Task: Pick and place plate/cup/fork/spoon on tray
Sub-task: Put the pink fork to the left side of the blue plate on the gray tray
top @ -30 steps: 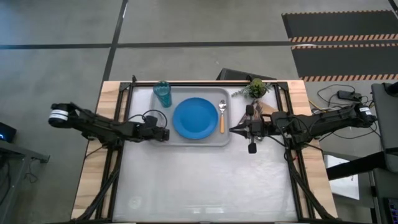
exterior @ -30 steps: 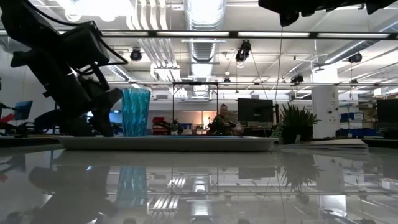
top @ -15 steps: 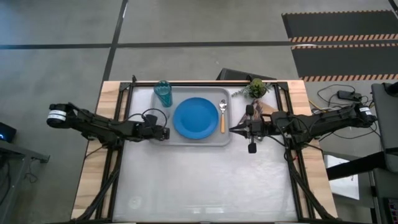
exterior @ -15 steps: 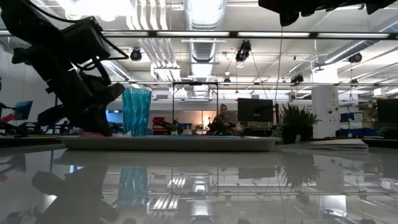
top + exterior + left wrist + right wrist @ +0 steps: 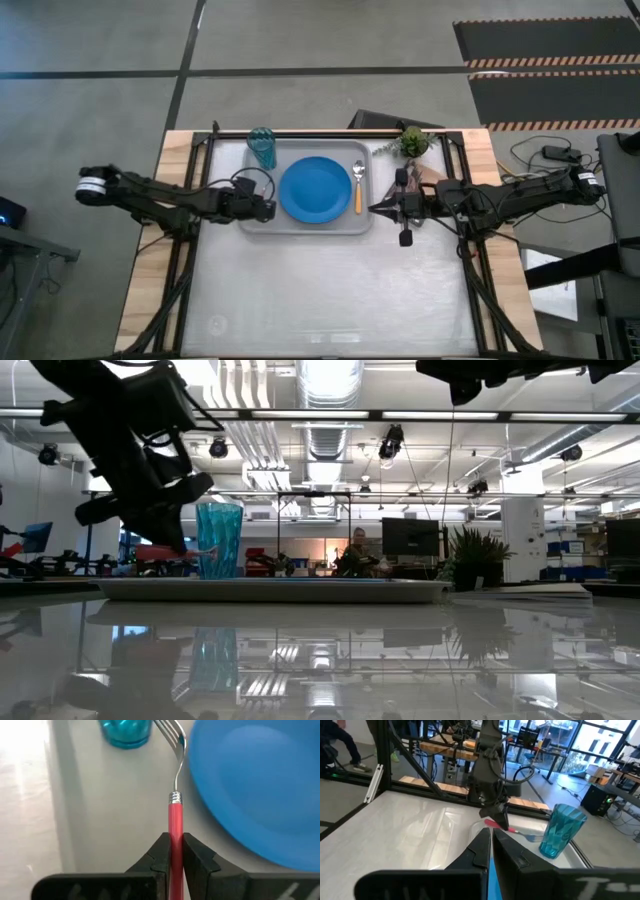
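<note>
Holding the fork (image 5: 175, 827) tight by its pink-red handle, the left gripper (image 5: 172, 851) has its two dark fingers squeezed shut on it. From above, this left gripper (image 5: 262, 208) sits over the nine o'clock side of the tray (image 5: 300, 226). The fork's metal tines point toward the cup (image 5: 125, 731) and curve along the edge of the plate (image 5: 250, 785). From table height, the left gripper (image 5: 178, 535) is up off the tray (image 5: 270, 590), and the fork (image 5: 175, 552) pokes out level in front of the cup (image 5: 219, 540).

Seen from above, the teal cup (image 5: 262, 148) stands in the tray's corner at about ten o'clock. The blue plate (image 5: 315, 189) lies flat in the middle of the tray. The spoon (image 5: 358, 185) with the orange handle lies on the tray at the plate's three o'clock side, close to the plate.

Off the tray at three o'clock, the right gripper (image 5: 377, 209) waits above the table (image 5: 330, 290). Its fingers are shut with nothing between them. A small green plant (image 5: 411, 141) stands near it, at about one o'clock from the tray.
</note>
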Motion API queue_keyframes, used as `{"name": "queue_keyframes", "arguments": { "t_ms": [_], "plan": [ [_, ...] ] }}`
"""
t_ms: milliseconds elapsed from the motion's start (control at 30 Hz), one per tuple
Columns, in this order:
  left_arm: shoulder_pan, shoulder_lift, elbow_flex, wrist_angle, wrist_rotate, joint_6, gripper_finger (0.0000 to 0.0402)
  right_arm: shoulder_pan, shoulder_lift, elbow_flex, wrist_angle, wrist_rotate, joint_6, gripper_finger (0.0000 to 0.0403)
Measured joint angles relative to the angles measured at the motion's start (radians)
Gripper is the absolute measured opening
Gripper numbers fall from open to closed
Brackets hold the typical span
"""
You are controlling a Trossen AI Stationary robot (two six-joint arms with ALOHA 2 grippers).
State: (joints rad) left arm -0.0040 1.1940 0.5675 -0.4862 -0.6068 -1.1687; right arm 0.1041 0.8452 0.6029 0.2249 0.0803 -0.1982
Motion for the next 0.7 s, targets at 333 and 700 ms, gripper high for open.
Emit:
{"name": "queue_keyframes", "arguments": {
  "t_ms": [333,700],
  "plan": [
    [0.000,0.063,0.033,-0.106,0.020,-0.075,0.0015,0.000,0.000,-0.001,-0.013,0.000,0.024,0.0009],
    [0.003,0.161,0.130,-0.255,0.100,-0.057,0.0015,0.000,0.000,-0.001,-0.014,0.000,0.024,0.0009]
  ]
}}
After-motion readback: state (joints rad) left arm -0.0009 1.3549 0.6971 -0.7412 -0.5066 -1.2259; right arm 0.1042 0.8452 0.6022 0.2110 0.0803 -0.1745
